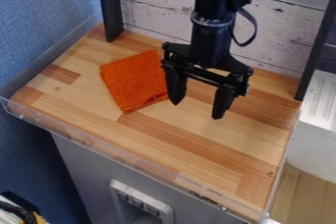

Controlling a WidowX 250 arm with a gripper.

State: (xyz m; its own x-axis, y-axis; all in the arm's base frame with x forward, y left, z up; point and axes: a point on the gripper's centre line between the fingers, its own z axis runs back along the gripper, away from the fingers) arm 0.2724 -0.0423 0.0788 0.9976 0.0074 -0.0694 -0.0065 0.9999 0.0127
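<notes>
The black gripper [197,111] hangs over the middle of the wooden work surface, its two fingers spread apart with nothing between them. An orange cloth [134,81] lies on the surface just left of the gripper, roughly square, with a fold along its lower right edge. The finger nearer the cloth overlaps the cloth's right edge in the view; whether they touch, I cannot tell.
The wooden surface [190,154] has a clear raised rim [118,155] along its front. Dark upright posts [110,12] stand at the back left and back right, before a whitish plank wall [154,9]. A white ribbed unit [320,100] stands beyond the right edge.
</notes>
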